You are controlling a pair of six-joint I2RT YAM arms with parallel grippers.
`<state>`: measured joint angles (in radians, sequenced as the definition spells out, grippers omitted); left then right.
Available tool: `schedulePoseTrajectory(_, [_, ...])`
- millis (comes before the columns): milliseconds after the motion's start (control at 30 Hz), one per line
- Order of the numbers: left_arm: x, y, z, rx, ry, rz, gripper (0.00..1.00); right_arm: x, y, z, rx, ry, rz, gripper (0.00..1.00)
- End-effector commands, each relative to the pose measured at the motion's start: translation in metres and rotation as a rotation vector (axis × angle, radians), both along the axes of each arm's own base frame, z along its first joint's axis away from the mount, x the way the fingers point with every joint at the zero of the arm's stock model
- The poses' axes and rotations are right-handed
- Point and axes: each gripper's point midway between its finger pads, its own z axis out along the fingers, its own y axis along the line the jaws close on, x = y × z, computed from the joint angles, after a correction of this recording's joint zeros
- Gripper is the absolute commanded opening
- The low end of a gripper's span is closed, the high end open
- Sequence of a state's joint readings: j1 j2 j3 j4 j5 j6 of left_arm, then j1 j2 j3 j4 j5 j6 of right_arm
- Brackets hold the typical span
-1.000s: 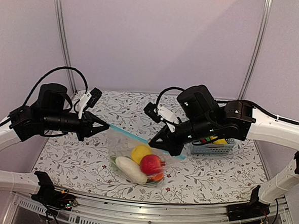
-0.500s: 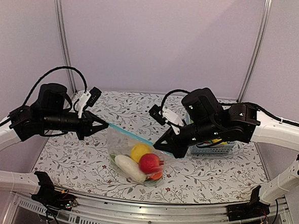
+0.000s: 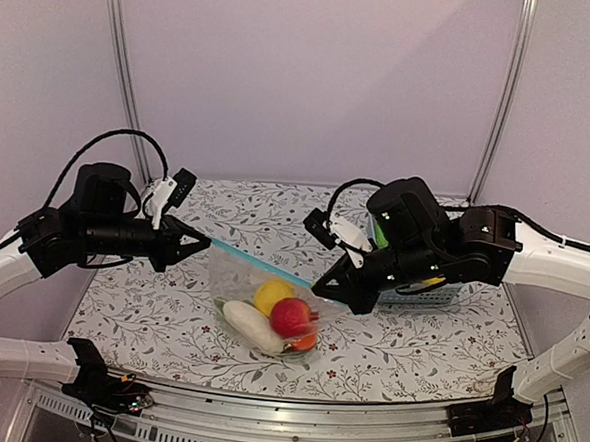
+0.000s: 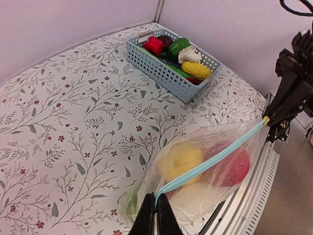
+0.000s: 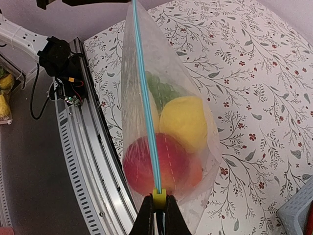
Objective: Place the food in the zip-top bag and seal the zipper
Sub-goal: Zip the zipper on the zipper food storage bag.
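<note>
1 zipper (image 3: 262, 265) — long axis left-right, taut | zip-top bag (image 3: 233, 282) hangs beneath

I count one zip-top bag (image 3: 229, 277), with one light blue zipper (image 3: 262, 264) and one yellow slider (image 5: 157, 195) on that strip. Inside are five pieces of food: one white radish (image 3: 250, 325), one yellow lemon (image 3: 272, 295), one red pomegranate (image 3: 291, 317), one orange (image 3: 307, 342) and one green bunch (image 5: 161, 89). One light blue mesh basket (image 4: 161, 73) stands on the one desk (image 4: 73, 122). On top of its heap I make out five toy pieces: one red, one dark, one green, one white, one yellow; those underneath I cannot count. I have two pairs of fingers: my left fingers (image 4: 146, 220) and my right fingers (image 5: 146, 218)
</note>
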<state>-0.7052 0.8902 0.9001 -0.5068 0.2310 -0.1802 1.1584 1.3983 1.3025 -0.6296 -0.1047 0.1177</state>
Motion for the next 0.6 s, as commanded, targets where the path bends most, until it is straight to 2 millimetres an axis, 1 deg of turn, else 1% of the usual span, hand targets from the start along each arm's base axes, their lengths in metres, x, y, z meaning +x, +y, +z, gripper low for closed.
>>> schedulePoseTrajectory(0, [0.020,0.022,0.003,0.010,-0.034,0.131,0.00,-0.009,-0.028,-0.019,-0.099,0.036,-0.029,0.01])
schedulePoseTrajectory(567, [0.031,0.033,0.002,0.010,-0.028,0.191,0.00,-0.009,-0.048,-0.019,-0.120,0.028,-0.079,0.01])
